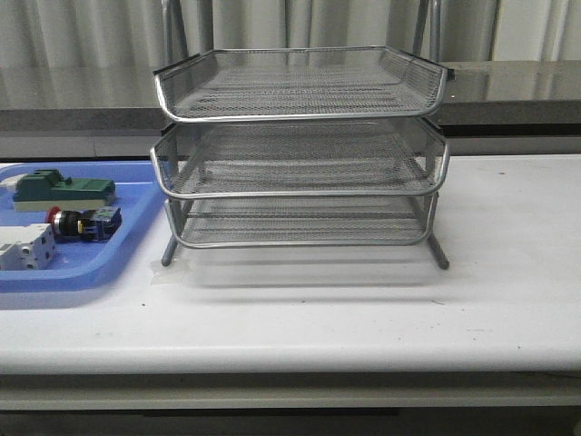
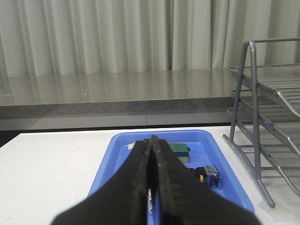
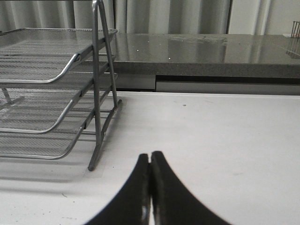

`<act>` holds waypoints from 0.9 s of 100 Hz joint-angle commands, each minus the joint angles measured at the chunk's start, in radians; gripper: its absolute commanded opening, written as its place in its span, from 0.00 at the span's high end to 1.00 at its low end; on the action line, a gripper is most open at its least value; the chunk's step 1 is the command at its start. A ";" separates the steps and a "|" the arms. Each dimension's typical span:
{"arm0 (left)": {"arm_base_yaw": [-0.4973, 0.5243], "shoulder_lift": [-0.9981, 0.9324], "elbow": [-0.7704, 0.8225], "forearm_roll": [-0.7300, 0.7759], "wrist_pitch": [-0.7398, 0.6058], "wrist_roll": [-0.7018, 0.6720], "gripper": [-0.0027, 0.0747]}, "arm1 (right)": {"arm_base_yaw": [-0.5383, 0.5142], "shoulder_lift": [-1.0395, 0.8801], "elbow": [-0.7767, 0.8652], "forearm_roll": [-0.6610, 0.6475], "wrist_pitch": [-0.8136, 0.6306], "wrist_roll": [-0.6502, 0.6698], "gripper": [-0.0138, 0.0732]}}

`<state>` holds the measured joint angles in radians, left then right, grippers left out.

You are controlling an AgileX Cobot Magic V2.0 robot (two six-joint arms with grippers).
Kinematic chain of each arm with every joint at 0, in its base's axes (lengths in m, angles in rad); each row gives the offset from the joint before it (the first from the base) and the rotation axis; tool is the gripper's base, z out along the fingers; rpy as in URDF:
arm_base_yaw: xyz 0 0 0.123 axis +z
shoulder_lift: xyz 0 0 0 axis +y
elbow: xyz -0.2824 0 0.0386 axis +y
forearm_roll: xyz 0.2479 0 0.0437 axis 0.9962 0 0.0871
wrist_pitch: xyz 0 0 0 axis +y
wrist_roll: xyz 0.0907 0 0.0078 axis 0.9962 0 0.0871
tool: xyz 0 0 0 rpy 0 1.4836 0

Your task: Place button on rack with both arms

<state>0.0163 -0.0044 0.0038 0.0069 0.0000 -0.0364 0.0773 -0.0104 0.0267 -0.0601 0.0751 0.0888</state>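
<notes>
Support: white flat-topped table (image 1: 363, 318) | On it, centre: silver wire-mesh three-tier rack (image 1: 300, 145) standing on metal tube legs | On it, at the robot's left: flat blue plastic tray (image 1: 109, 263), just beside the rack's left legs, running off the frame edge | Table to the rack's right: bare white surface

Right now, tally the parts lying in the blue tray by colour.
Green: 1, the green block
Red-capped black: 1, the button
White: at least 2, the white terminal block and another white part by the green block
Total: at least 4 in the blue tray
</notes>
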 commanded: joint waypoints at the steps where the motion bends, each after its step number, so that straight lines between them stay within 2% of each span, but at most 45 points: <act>1: -0.004 -0.031 0.034 -0.007 -0.091 -0.009 0.99 | -0.004 -0.015 0.002 -0.013 -0.087 -0.003 0.91; 67: -0.004 -0.031 0.034 -0.007 -0.091 -0.009 0.99 | -0.004 -0.015 0.002 -0.013 -0.087 -0.003 0.91; 90: -0.004 -0.031 0.034 -0.007 -0.091 -0.009 0.99 | -0.004 -0.015 -0.016 -0.006 -0.145 -0.003 0.91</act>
<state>0.0163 -0.0044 0.0038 0.0069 0.0000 -0.0364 0.0773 -0.0104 0.0267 -0.0601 0.0230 0.0888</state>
